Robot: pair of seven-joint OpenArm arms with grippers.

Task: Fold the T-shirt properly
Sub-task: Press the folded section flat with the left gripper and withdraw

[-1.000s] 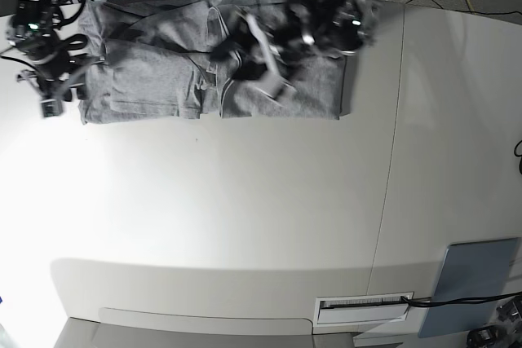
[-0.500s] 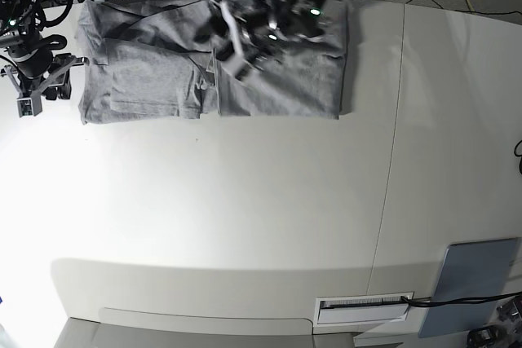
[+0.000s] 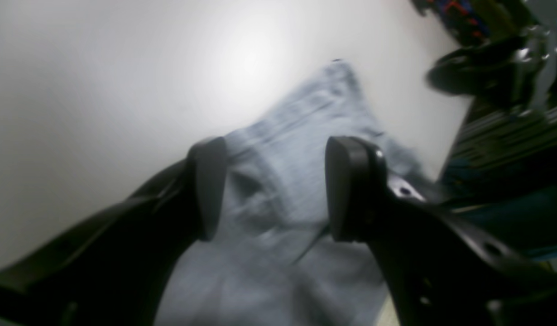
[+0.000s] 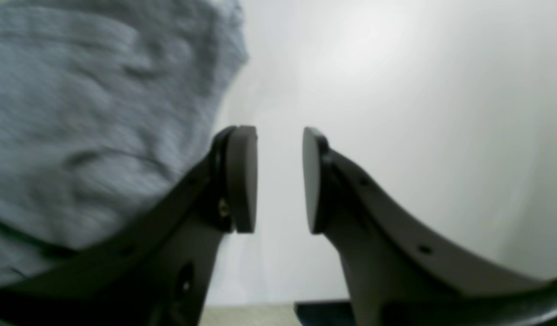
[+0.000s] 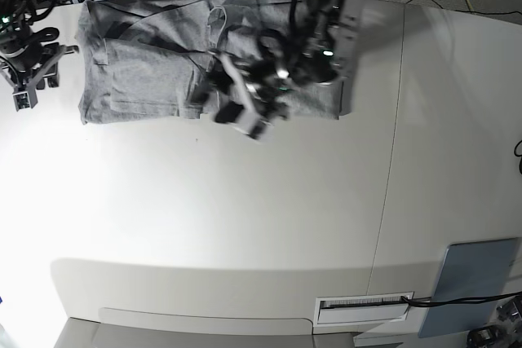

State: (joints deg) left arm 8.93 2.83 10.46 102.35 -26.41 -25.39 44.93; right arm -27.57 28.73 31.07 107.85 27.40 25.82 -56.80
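Note:
The heather-grey T-shirt (image 5: 139, 79) lies folded into a wide band along the far edge of the table, plain grey side up, with creases in the middle. My left gripper (image 5: 241, 112) hovers open over the shirt's near edge around its middle. In the left wrist view the left gripper (image 3: 274, 185) is open and empty, with the shirt's (image 3: 305, 113) fabric below and between the fingers. My right gripper (image 5: 26, 94) is off the shirt's left end. In the right wrist view the right gripper (image 4: 278, 181) is open a little and empty, above bare table beside the shirt's (image 4: 102, 90) edge.
A flat blue-grey pad (image 5: 475, 281) lies at the near right corner of the white table (image 5: 245, 226). A white label slot (image 5: 363, 307) sits at the near edge. A seam (image 5: 393, 160) runs down the table. Cables and equipment lie behind the far edge.
My left gripper has moved from the shirt's upper middle toward its near edge. The right arm has drifted slightly left and back, off the shirt's end.

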